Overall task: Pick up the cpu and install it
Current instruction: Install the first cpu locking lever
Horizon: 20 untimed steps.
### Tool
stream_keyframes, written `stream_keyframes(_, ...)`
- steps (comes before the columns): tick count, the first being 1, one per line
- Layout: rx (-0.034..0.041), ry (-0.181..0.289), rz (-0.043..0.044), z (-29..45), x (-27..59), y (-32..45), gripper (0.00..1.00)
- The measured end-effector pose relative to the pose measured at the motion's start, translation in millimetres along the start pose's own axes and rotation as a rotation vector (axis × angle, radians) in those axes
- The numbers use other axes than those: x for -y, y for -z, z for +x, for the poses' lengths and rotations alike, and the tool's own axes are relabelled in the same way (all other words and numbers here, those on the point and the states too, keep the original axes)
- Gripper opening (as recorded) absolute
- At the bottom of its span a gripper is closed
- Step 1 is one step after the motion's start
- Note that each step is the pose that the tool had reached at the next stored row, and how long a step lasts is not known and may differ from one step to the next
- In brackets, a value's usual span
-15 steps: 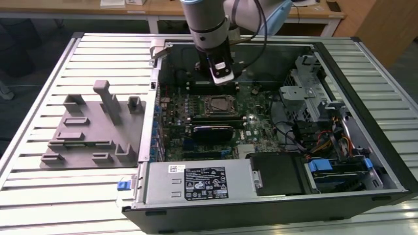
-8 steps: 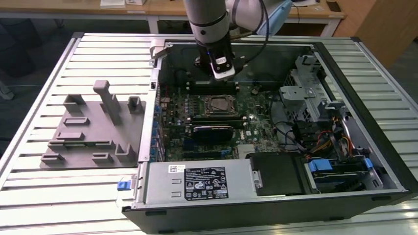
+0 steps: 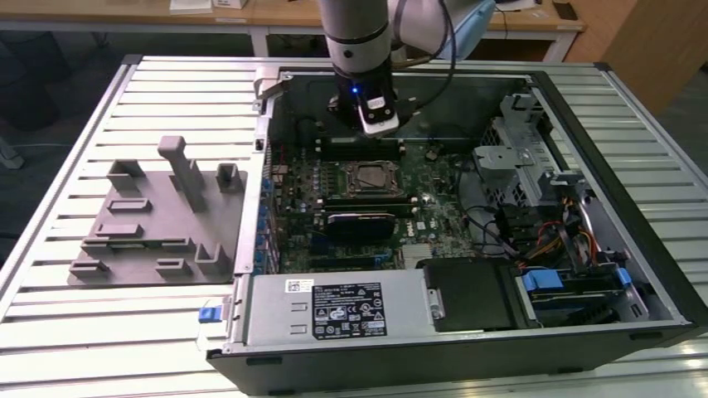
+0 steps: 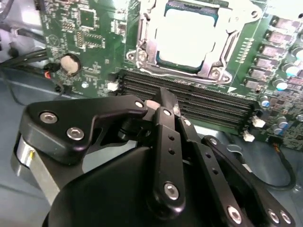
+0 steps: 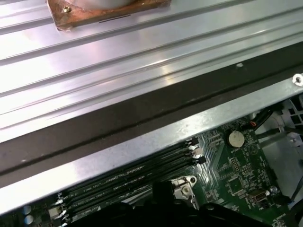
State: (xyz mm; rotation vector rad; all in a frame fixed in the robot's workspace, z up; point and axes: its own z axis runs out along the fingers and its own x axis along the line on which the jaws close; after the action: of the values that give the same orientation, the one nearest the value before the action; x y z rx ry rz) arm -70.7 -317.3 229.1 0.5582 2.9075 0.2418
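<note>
The cpu [image 4: 187,33] is a silvery square lying flat in the motherboard socket, with the socket's metal frame [image 4: 142,52] around it. In the exterior view the cpu [image 3: 366,176] sits mid-board inside the open computer case. My gripper [image 3: 379,124] hangs over the far part of the board, above the memory slots and a short way beyond the socket. In the second wrist view the black fingers [image 4: 163,118] meet at the gripper tip [image 4: 163,100], shut, with nothing seen between them.
Memory slots [image 4: 189,97] lie between gripper and socket. A coin battery [image 5: 235,138] sits near the case wall [image 5: 142,142]. The power supply box [image 3: 332,308] and drive cage [image 3: 531,174] crowd the near and right sides. A grey moulded fixture [image 3: 155,220] rests on the slatted table.
</note>
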Motion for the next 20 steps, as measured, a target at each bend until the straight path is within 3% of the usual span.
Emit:
stream_keyframes(2,-0.0010,0.001,0.0136,-2.6,-1.0,-0.8,0.11)
stream_keyframes(7,0.0121,0.008,0.0521,-6.0,-1.9,-1.8,0.11)
stream_keyframes(9,0.0088,0.010,0.0702,-7.7,-2.3,-2.1,0.11)
stream_keyframes(11,-0.0056,0.010,0.0883,-9.3,-2.6,-2.5,0.11)
stream_keyframes(16,-0.0721,0.008,0.1387,-12.6,-3.1,-3.3,0.11)
stream_keyframes(18,-0.0863,0.007,0.1518,-13.5,-2.5,-3.7,0.11)
stream_keyframes(20,-0.0949,0.007,0.1609,-14.8,-0.9,-3.9,0.11)
